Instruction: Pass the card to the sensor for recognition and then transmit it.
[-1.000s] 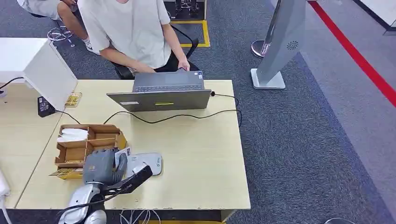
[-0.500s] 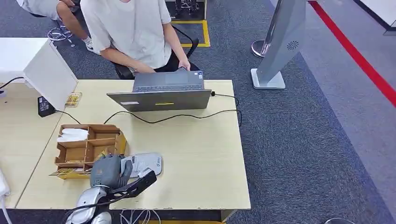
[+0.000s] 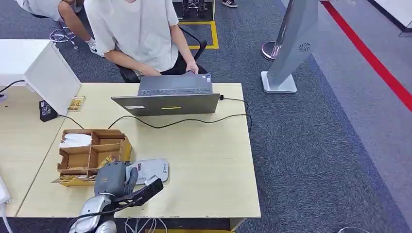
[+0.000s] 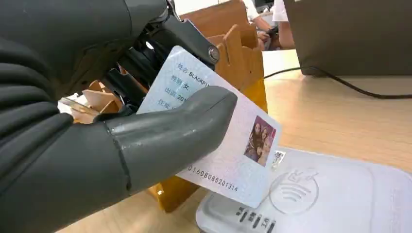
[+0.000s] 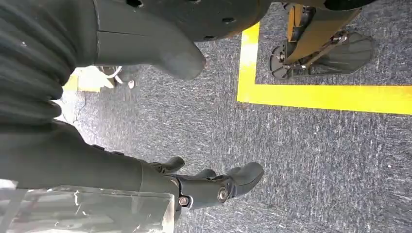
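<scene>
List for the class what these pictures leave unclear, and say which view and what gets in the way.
- Card: the left hand's thumb covers part of its print in the left wrist view; in the head view it is too small to read.
- Card reader: cut off by the picture's edge in the left wrist view, so whether the card touches it is uncertain.
- Laptop screen: faces away in the head view.
- Wooden organiser: near compartments hidden behind the left hand.

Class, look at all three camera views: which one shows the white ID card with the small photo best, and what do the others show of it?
The left wrist view: the white ID card with the small photo appears close up, print and photo visible, pinched by the left hand over the white card reader. The head view shows a small white sliver beside that hand. The right wrist view faces grey carpet.
</scene>
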You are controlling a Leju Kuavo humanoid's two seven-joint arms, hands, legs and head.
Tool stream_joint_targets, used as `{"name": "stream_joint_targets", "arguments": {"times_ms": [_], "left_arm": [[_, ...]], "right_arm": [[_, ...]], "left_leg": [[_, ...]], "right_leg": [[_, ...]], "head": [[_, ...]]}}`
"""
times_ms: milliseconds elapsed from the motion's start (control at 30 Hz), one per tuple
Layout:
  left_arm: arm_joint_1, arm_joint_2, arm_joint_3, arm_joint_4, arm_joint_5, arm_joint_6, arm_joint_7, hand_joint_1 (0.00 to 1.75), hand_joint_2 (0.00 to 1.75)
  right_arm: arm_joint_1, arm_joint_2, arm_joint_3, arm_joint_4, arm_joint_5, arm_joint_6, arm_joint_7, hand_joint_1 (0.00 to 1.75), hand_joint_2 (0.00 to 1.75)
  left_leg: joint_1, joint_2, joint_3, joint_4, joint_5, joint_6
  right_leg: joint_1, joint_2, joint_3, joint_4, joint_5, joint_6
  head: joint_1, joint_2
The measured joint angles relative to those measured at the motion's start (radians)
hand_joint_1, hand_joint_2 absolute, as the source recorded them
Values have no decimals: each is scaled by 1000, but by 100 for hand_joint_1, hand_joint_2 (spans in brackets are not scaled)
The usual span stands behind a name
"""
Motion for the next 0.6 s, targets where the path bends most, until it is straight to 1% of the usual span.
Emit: {"name": "stream_joint_targets", "arguments": {"times_ms": [67,133,200,267,300,333,400,467,533,600], "left_arm": [[0,0,0,-3,-3,3,0,175,175],[0,0,0,-23,-11,14,0,175,175],[-4,5,0,-74,-11,15,0,175,175],[-4,8,0,-84,-14,21,-1,175,175],[-4,9,0,-87,-19,35,-3,175,175],[-3,10,0,-95,-27,56,-7,175,175],[-2,11,-3,-138,-55,119,-17,175,175],[-4,13,-13,-202,-93,190,-21,175,175],[-5,20,-23,-295,-165,272,-11,175,175],[-26,30,-24,-359,-198,320,-4,175,175]], "right_arm": [[0,0,-1,0,0,0,0,0,175],[0,0,-4,0,-3,-1,-1,0,175],[0,0,-8,0,-3,-6,-8,0,175],[0,1,-10,0,-3,-8,-10,0,175],[0,1,-10,0,-5,-9,-10,0,175],[0,1,-12,0,-8,-11,-11,0,175],[0,1,-19,0,-18,-15,-12,0,175],[1,1,-26,0,-18,-17,-13,0,175],[2,2,-28,0,-9,-21,-12,0,175],[3,3,-28,0,4,-24,-12,0,175]], "left_leg": [[0,0,0,0,0,0],[0,0,0,0,0,0],[0,0,0,0,0,0],[0,0,0,0,0,0],[0,0,0,0,0,0],[0,0,0,0,0,0],[0,0,0,0,0,0],[0,0,0,0,0,0],[0,0,0,0,0,0],[0,-1,0,0,0,0]], "right_leg": [[0,0,0,0,0,0],[0,0,0,0,0,0],[0,0,0,0,0,0],[0,0,0,0,0,0],[0,0,0,0,0,0],[0,0,0,0,0,0],[0,0,0,0,0,0],[0,0,0,0,0,0],[0,0,-1,0,0,0],[0,-1,0,0,0,0]], "head": [[0,0],[0,0],[0,0],[0,0],[0,0],[0,0],[0,0],[0,0],[0,0],[0,0]]}}
